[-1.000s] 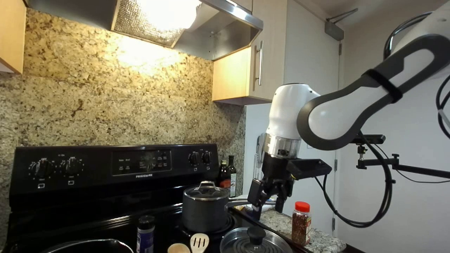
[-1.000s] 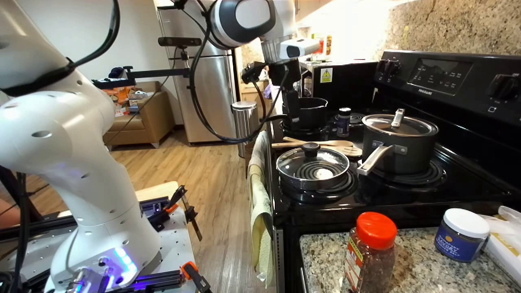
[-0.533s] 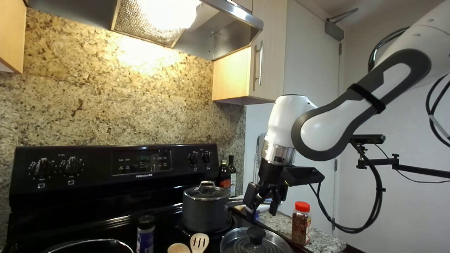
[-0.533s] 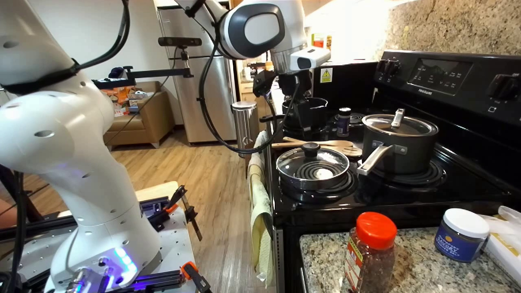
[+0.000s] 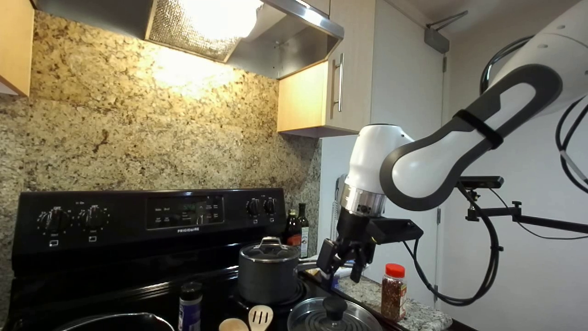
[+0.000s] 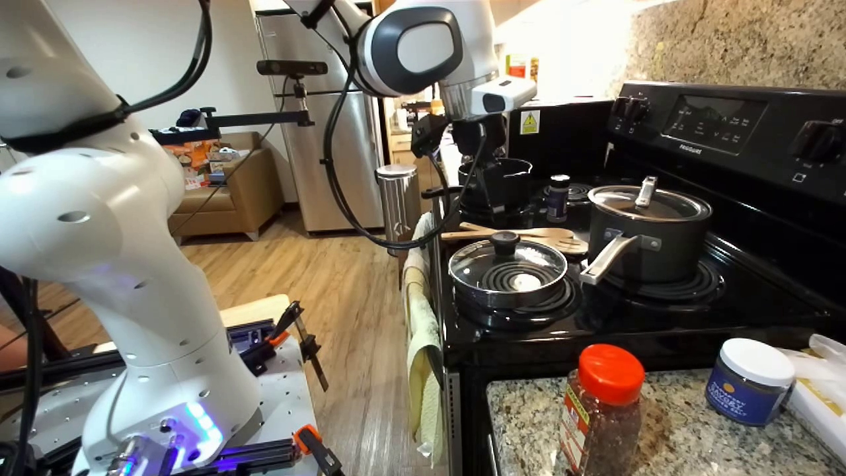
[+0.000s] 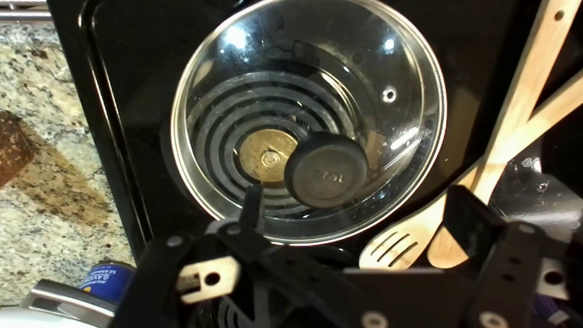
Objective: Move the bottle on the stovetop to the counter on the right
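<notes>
From my end I count two pots (image 6: 651, 248) (image 6: 519, 188), two glass lids (image 7: 314, 118) (image 6: 621, 203), two wooden utensils (image 5: 260, 317) (image 5: 233, 325) and four stove knobs (image 5: 56, 219). For bottles, I get one small purple-labelled bottle (image 5: 190, 307) and two long-necked dark bottles (image 5: 292, 230) (image 5: 303, 232). For jars, my tally comes to one red-lidded jar (image 6: 603, 410) and one white-lidded jar (image 6: 750, 383).

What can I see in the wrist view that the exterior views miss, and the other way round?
Only the wrist view: lettering on the black knob of the glass lid, plus a metal-ringed hole in its glass.
Only the exterior views: the control panel, in both, and the fridge, in an exterior view.
Shared by all: the gripper, glass lid, wooden utensils, stovetop and granite counter.
</notes>
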You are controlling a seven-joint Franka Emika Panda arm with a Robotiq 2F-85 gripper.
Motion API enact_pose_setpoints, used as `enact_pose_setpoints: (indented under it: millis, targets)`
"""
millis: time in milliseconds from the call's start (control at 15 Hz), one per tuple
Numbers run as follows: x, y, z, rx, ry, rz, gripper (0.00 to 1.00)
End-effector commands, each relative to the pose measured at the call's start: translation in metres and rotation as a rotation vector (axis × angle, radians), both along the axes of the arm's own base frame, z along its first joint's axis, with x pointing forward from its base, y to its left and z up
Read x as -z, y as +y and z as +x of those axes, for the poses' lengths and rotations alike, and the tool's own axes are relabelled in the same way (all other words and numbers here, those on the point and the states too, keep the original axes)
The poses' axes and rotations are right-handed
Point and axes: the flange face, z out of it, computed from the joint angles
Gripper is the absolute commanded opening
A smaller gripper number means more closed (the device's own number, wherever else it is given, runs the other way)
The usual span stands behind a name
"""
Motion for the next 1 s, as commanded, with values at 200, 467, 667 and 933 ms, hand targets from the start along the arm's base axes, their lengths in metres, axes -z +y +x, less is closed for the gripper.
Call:
enact_pose_setpoints:
  millis: [200, 467, 667, 933]
  targets:
    - [-0.004, 0.030, 0.044, -0.156, 0.020, -0.005, 1.00]
    - [-0.011, 0.063, 0.094, -0.253, 0.094, -0.032, 1.00]
    - [-0.011, 0.082, 0.136, -0.310, 0.146, -0.025, 1.00]
    - [-0.014, 0.094, 0.177, -0.359, 0.150, -0.033, 1.00]
